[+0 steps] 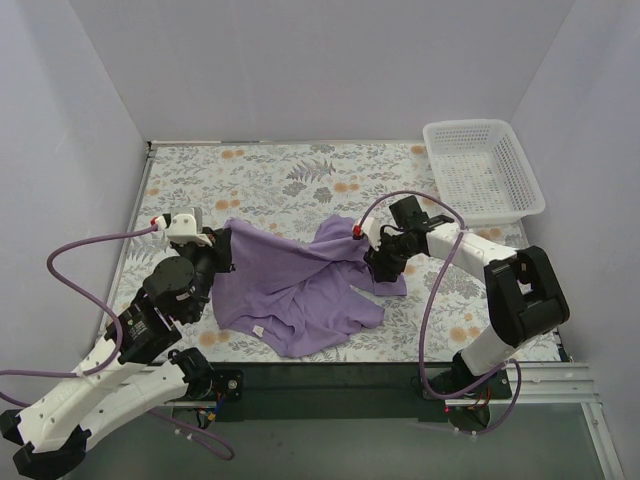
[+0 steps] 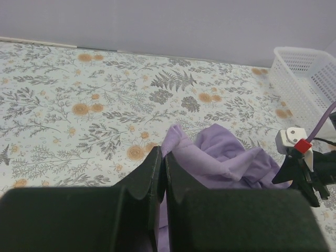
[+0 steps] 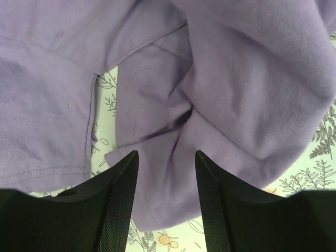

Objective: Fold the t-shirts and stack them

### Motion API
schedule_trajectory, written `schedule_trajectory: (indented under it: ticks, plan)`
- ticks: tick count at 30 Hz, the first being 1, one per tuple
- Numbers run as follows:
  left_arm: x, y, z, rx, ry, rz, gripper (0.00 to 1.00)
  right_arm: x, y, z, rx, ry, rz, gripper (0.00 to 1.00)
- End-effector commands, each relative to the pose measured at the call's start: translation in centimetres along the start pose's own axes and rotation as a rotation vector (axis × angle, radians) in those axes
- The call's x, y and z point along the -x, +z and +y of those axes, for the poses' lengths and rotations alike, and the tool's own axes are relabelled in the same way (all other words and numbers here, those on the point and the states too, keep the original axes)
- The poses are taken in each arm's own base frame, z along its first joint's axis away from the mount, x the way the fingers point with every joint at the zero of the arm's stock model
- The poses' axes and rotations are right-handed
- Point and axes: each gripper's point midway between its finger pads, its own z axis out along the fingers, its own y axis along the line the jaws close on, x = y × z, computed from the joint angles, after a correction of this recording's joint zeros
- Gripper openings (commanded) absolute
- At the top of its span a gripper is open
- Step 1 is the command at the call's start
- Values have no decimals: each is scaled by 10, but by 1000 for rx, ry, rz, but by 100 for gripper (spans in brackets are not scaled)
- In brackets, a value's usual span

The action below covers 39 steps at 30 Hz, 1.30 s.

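- The crumpled lavender-purple cotton t-shirt (image 1: 300, 290) lies near the middle of the floral-printed surface (image 1: 290, 170). It is bunched into ridges, so neck and sleeves are hard to tell apart in the top view.
- The left tool (image 1: 224, 243) sits at the shirt's 9 o'clock edge. In the top view the wrist housing hides its tips.
- In the left wrist view the left tool (image 2: 163, 157) has its fingers (image 2: 149, 173) pressed together on a fold of the t-shirt (image 2: 220, 157), with purple showing in the thin slit between them. The blurred black tool body fills the bottom of that view.
- The right tool (image 1: 377, 262) is at the shirt's 3 o'clock edge.
- In the right wrist view the right tool (image 3: 165, 163) has its fingers (image 3: 123, 178) apart over the cloth (image 3: 236, 89). Whether the tips touch it cannot be told, and the shirt runs off the frame.
- The white plastic lattice basket (image 1: 520, 185) stands at 1 o'clock, well apart from the shirt. The left wrist view cuts it off at the right edge.
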Motion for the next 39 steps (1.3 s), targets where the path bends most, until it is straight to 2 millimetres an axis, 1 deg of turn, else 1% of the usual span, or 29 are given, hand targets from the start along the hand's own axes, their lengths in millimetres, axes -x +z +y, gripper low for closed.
schedule_trajectory:
  ticks: [1,3,6,8,9,10,11,12,15,16,17,19,20,21,24,25,26,27,28,29,31,32,33,34,35,36,37,38,39]
  plan:
    - [25,-4,2,7,-19,-54,0,5,5,-10,-35,24,-3,53]
    - [27,-4,0,2,-18,-52,0,2,11,-13,-30,40,16,53]
    - [22,-4,-1,-5,-21,-34,0,0,16,-18,-34,60,34,47]
    - [22,-6,0,-4,-31,-37,0,-1,17,-19,-35,64,40,37]
    - [20,-6,1,-5,-29,-34,0,-1,17,-18,-34,62,40,32]
    - [21,-6,1,-6,-34,-38,0,0,16,-18,-33,63,37,14]
    - [22,-7,2,-5,-35,-41,0,4,12,-18,-39,52,27,5]
    - [21,-7,2,-2,-32,-40,0,7,9,-18,-44,44,18,1]
    - [27,-8,3,-3,-26,-52,0,22,-10,-18,-68,-5,-22,1]
    - [34,-10,3,-5,-29,-63,0,27,-16,-17,-72,-24,-36,1]
    - [38,-10,3,-2,-29,-71,0,37,-28,-15,-86,-56,-70,1]
    - [50,-13,5,3,-19,-93,0,49,-46,-15,-101,-103,-97,1]
    - [65,-17,6,1,-25,-124,0,62,-66,-17,-128,-140,-132,1]
    - [71,-19,6,-1,-25,-136,0,71,-77,-16,-143,-155,-155,1]
    - [104,-31,8,-13,-58,-210,0,94,-118,-15,-204,-233,-222,1]
    - [117,-35,9,-18,-67,-244,0,109,-137,-19,-246,-283,-260,1]
    - [130,-40,10,-27,-86,-275,0,120,-156,-16,-280,-321,-292,1]
    - [142,-45,10,-38,-103,-309,0,125,-166,-14,-294,-342,-299,1]
    - [153,-52,10,-61,-107,-342,0,143,-190,-16,-342,-401,-334,1]
    - [162,-57,10,-80,-109,-373,0,151,-205,-16,-382,-432,-346,1]
    - [194,-74,7,-137,-130,-482,0,167,-234,-20,-454,-468,-369,1]
    - [209,-84,13,-140,-111,-537,0,184,-261,-23,-517,-499,-402,1]
    - [231,-99,19,-145,-140,-601,0,193,-279,-23,-552,-516,-423,1]
    - [244,-108,22,-150,-144,-632,0,198,-296,-26,-592,-520,-435,1]
    - [254,-114,21,-171,-137,-654,0,213,-326,-23,-653,-550,-472,1]
    - [263,-122,22,-184,-145,-676,0,219,-342,-21,-687,-564,-493,1]
    - [280,-136,26,-203,-165,-719,0,222,-357,-21,-723,-571,-505,1]
    - [286,-142,23,-237,-163,-738,0,233,-386,-13,-787,-597,-544,1]
    - [292,-149,22,-257,-168,-755,0,237,-400,-8,-818,-606,-566,1]
